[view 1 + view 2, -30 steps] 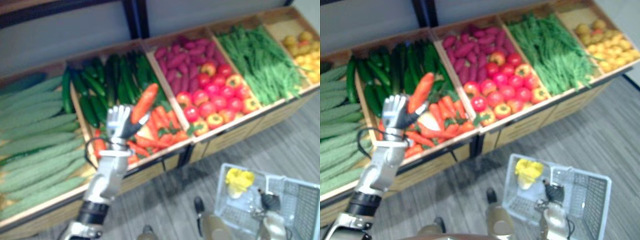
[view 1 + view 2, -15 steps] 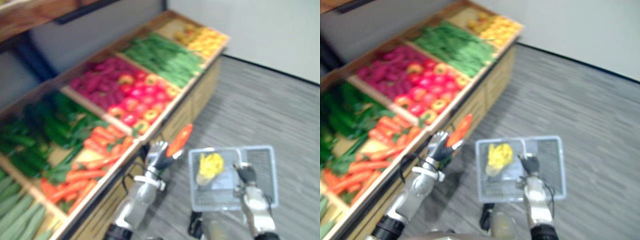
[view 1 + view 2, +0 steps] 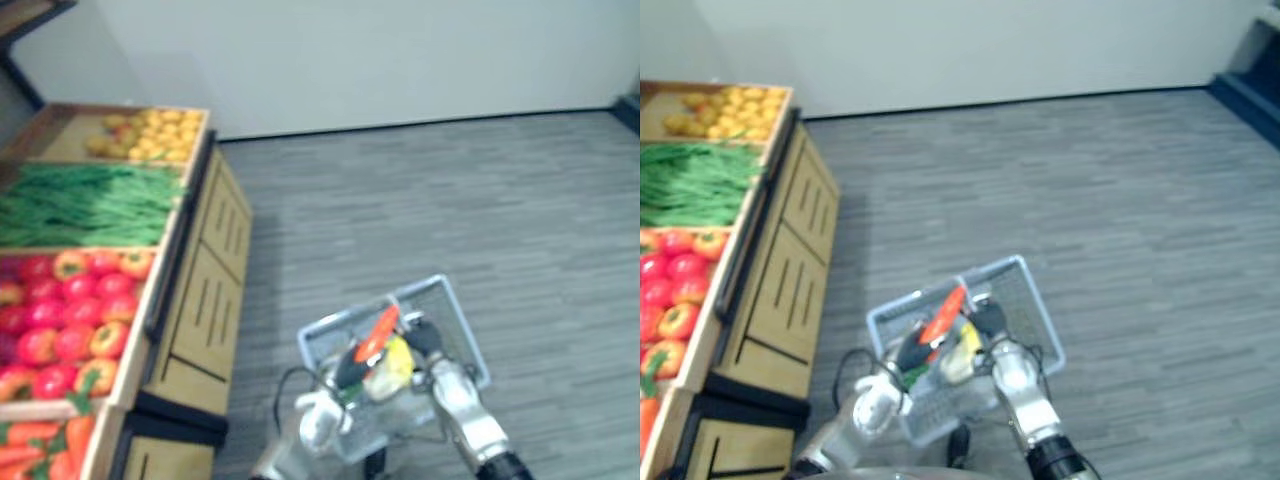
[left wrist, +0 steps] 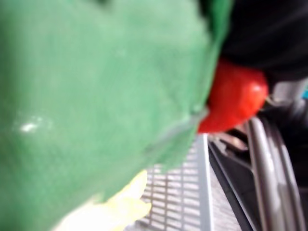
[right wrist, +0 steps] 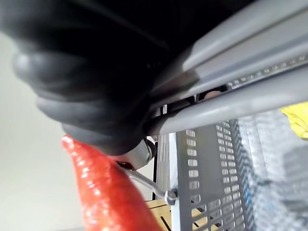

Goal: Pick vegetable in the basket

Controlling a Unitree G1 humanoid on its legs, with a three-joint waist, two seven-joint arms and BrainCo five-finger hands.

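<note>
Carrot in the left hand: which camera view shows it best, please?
The left eye view: the whole carrot shows, slanted over the basket, held by the left hand. The right eye view shows much the same. The left wrist view shows its green top and an orange part; the right wrist view, an orange stretch.

Grey basket (image 3: 1025, 303): plastic, perforated walls, smooth; handle bars (image 5: 231, 101) look like coated metal (cannot be sure). Orange-red carrot (image 5: 108, 192): skin glossy, finely pebbled; its green top (image 4: 96, 96) matt, felt-like. Produce stand (image 3: 205, 300): pale wood panels, satin. Floor (image 3: 480, 200): grey, streaked, matt.
</note>
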